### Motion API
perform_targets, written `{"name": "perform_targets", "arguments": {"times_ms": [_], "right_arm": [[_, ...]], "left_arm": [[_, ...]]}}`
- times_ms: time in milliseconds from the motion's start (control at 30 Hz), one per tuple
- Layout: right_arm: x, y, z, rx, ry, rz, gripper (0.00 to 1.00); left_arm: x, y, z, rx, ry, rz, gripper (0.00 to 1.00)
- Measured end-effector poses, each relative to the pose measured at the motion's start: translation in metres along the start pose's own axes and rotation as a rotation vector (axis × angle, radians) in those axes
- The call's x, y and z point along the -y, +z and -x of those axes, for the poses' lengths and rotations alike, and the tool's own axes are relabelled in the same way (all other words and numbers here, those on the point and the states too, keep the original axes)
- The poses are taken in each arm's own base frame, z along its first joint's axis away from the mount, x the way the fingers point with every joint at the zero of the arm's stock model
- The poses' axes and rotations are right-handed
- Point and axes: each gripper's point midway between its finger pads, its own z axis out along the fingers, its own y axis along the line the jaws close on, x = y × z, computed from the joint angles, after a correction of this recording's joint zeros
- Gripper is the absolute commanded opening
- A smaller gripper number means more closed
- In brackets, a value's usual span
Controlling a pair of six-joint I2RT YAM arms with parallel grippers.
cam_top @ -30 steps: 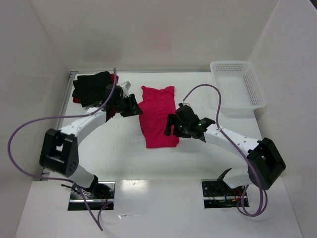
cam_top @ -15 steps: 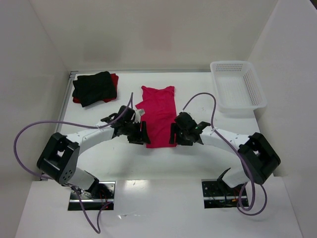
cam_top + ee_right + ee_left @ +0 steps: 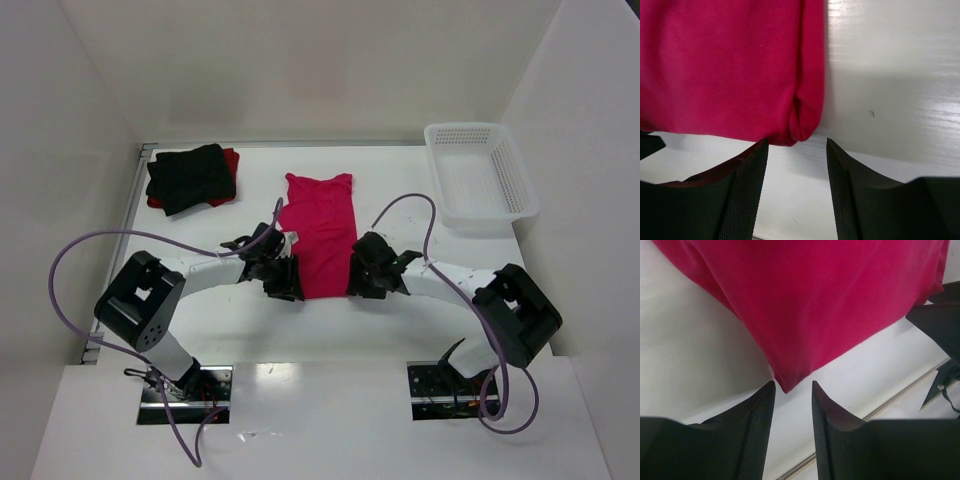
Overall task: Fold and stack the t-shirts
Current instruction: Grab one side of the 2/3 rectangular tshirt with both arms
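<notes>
The left gripper (image 3: 792, 386) holds its jaws a narrow way apart, empty, astride the near left corner of the bright crimson-pink cloth t-shirt (image 3: 815, 300). The right gripper (image 3: 796, 142) has its jaws a little wider, also empty, at the near right corner, where the hem rolls thick. The shirt lies as a long strip mid-worktop (image 3: 250, 320) — sleeves apparently tucked under. The step in hand looks like the end-to-end fold: both jaws must close on the hem corners together, then carry them toward the collar. The folded black t-shirt (image 3: 188, 175) rests on the darker red t-shirt (image 3: 231, 160) at the far left — the likely stack.
</notes>
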Motion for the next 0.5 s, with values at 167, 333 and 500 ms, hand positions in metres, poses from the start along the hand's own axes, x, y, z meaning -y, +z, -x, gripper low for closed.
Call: {"name": "perform_targets", "arguments": {"times_ms": [167,333,500], "right_arm": [[-0.006,0.003,0.006,0.015,0.004,0.015,0.60],[-0.010,0.006,0.010,0.024,0.001,0.018,0.54],[-0.012,0.011,0.014,0.030,-0.007,0.016,0.34]], "left_arm": [[-0.005,0.001,0.004,0.021,-0.009,0.028,0.47],[-0.006,0.001,0.006,0.031,-0.009,0.037,0.47],[-0.004,0.005,0.012,0.038,-0.008,0.035,0.34]]}}
